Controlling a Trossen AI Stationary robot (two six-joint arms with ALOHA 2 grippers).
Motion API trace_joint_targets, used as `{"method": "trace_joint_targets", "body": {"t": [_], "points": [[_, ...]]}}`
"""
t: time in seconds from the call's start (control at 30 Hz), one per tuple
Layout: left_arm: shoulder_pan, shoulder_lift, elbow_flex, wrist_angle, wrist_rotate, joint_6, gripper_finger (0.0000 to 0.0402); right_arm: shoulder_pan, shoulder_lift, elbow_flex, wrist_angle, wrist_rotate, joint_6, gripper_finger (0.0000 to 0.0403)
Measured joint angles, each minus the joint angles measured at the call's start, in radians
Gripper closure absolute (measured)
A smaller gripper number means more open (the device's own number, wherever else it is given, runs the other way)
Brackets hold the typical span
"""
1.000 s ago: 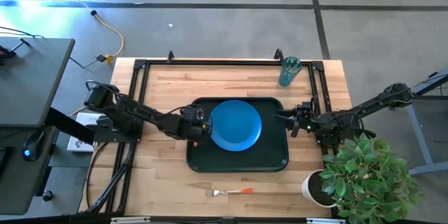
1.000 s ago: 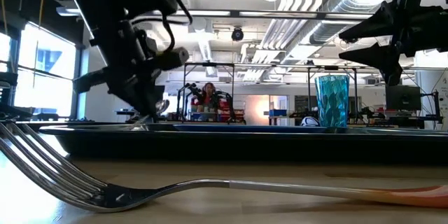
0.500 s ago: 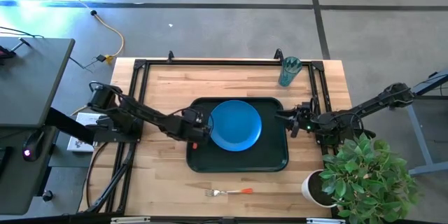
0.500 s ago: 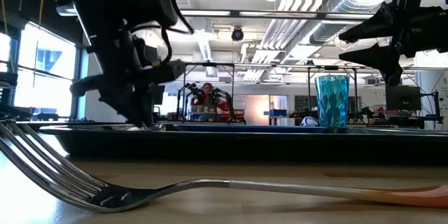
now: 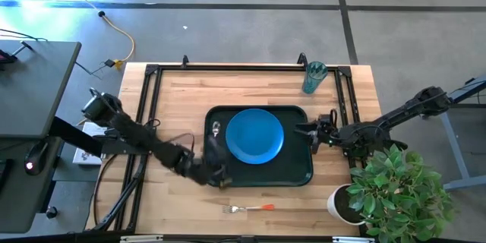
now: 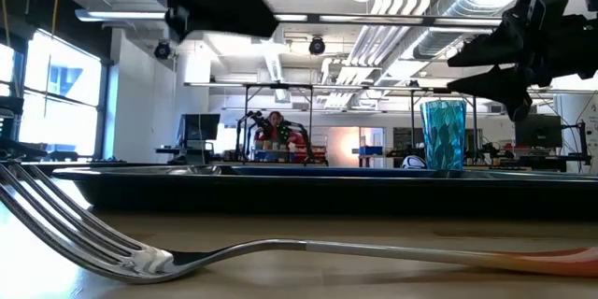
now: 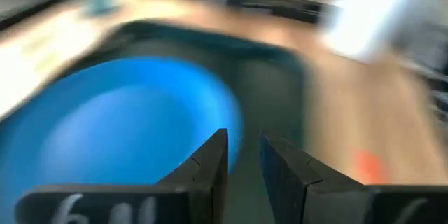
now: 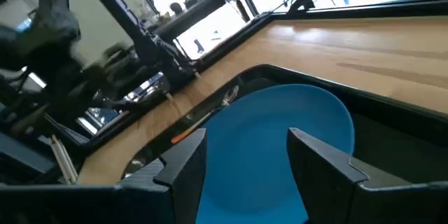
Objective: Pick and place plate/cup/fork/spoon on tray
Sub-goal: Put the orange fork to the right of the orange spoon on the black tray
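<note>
Small silver spoon with orange-red handle [image 5: 216,129] now left on big dark tray [image 5: 298,175], picture centre, beside round blue plate [image 5: 254,135]. Left gripper [image 5: 220,180] pulled back toward fork [image 5: 248,208], fingers narrow, empty. Right gripper [image 5: 303,130] held wide, empty.

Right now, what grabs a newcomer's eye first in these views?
The bright blue plate at the middle of the dark tray, with the spoon lying on the tray just left of it. Next, the fork alone on the wood near the front edge, and the teal cup at the back right corner. The left hand sits over the tray's front left corner, the right hand, open, at the tray's right rim.
</note>
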Motion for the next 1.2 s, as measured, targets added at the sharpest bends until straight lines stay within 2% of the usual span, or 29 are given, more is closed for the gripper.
{"method": "trace_joint_targets", "body": {"t": [0.1, 0.33, 0.43, 0.53, 0.7, 0.83, 0.97, 1.07, 1.2], "points": [[-0.037, 0.082, 0.0, 0.195, 0.151, 0.205, 0.0335, 0.0, 0.067, 0.037, -0.005, -0.001, 0.009, 0.0213], [-0.036, 0.266, -0.002, 0.326, 0.282, 0.212, 0.0348, 0.024, 0.251, 0.196, -0.03, -0.018, -0.042, 0.0213], [-0.044, 0.326, -0.001, 0.438, 0.369, 0.302, 0.0352, 0.032, 0.325, 0.268, -0.077, -0.022, -0.079, 0.0213], [-0.057, 0.348, 0.005, 0.492, 0.412, 0.386, 0.0352, 0.032, 0.388, 0.337, -0.145, -0.022, -0.098, 0.0213], [-0.067, 0.355, 0.068, 0.392, 0.449, 0.458, 0.0337, 0.032, 0.468, 0.429, -0.277, -0.012, -0.098, 0.0213], [-0.073, 0.375, 0.139, 0.279, 0.456, 0.516, 0.031, 0.032, 0.504, 0.475, -0.328, -0.007, -0.098, 0.0213], [-0.066, 0.406, 0.21, 0.172, 0.432, 0.393, 0.0282, 0.033, 0.505, 0.491, -0.335, -0.013, -0.085, 0.0213], [-0.063, 0.418, 0.254, 0.128, 0.461, 0.273, 0.0268, 0.033, 0.501, 0.491, -0.336, -0.01, -0.08, 0.0213], [-0.079, 0.44, 0.288, 0.044, 0.484, 0.249, 0.026, 0.033, 0.501, 0.491, -0.344, -0.006, -0.061, 0.0213]]}}
